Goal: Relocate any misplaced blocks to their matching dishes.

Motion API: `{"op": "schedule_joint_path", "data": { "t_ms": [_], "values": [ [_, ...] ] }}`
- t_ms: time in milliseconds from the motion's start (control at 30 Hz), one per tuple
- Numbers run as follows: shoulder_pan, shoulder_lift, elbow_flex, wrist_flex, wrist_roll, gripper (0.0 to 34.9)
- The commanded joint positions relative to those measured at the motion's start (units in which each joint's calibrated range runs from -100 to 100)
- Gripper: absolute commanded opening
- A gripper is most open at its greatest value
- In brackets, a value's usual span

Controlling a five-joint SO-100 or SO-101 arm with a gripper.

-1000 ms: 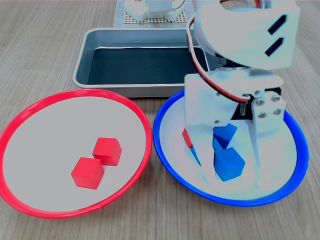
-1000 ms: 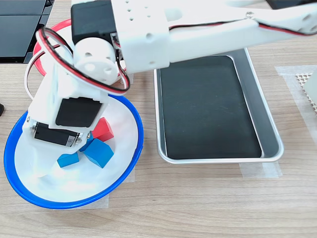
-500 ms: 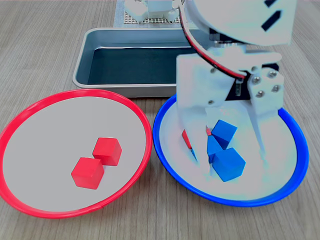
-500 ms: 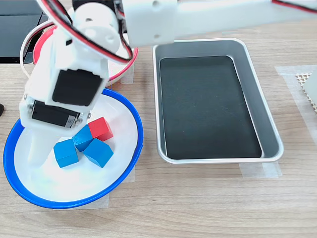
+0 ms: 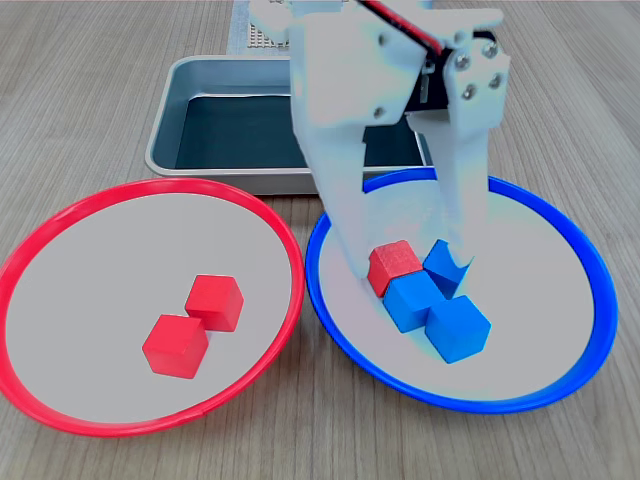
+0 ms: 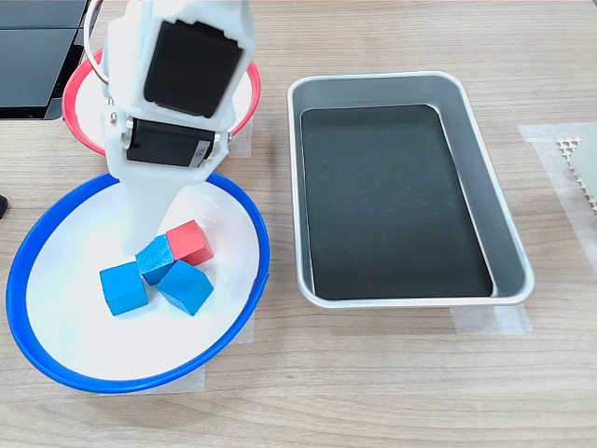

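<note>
The red block is the 1 in the wrong place: it sits in the blue-rimmed dish, touching a bunch of 3 blue blocks. In the second exterior view it lies at the bunch's upper right, right against 1 blue block. The fingers are spread wide and hold nothing; in the first exterior view 1 tip comes down just left of the red block and the other just right of it, by a blue block. It looks like the arm is lining up to grab the red block. To do it well, the fingers should go down with only the red block between them, and close gently so the blue ones do not get pinched or pushed. The red-rimmed dish sits just beside, with 2 red blocks in it already. Behind both dishes is a grey metal tray on the wooden table.
</note>
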Motion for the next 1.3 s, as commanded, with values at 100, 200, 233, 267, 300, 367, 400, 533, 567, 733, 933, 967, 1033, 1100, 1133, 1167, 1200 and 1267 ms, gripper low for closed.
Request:
{"op": "schedule_joint_path", "data": {
  "t_ms": [100,200,233,267,300,367,400,533,567,733,933,967,1033,1100,1133,1167,1200,1267],
  "values": [
    [-0.27,-3.27,-5.12,9.15,3.66,18.6],
    [-1.02,-2.16,-7.67,12.12,4.98,17.8],
    [-1.21,-1.74,-8.31,12.78,5.42,17.8],
    [-1.40,-1.31,-8.94,13.61,5.96,17.6],
    [-1.59,-0.80,-9.76,14.43,6.35,17.4],
    [-1.96,0.31,-12.04,16.49,6.89,17.5],
    [-2.06,0.91,-13.40,17.73,7.13,17.4],
    [-2.34,3.98,-19.23,23.01,7.86,17.4],
    [-2.43,4.40,-19.68,23.51,7.96,17.2],
    [-2.53,5.68,-20.23,24.91,8.35,17.3],
    [-2.06,8.41,-25.42,28.55,8.84,16.6],
    [-1.87,8.84,-25.97,28.55,8.84,16.5],
    [-1.30,9.95,-27.06,28.38,9.08,16.5],
    [-0.55,11.48,-28.61,28.22,9.52,16.3],
    [-0.08,12.93,-30.34,28.22,9.82,16.2],
    [0.20,13.70,-31.15,28.22,9.91,16.1],
    [0.48,14.38,-31.97,28.22,10.01,16.1],
    [0.86,15.41,-33.34,28.22,10.21,16.1]
  ]
}}
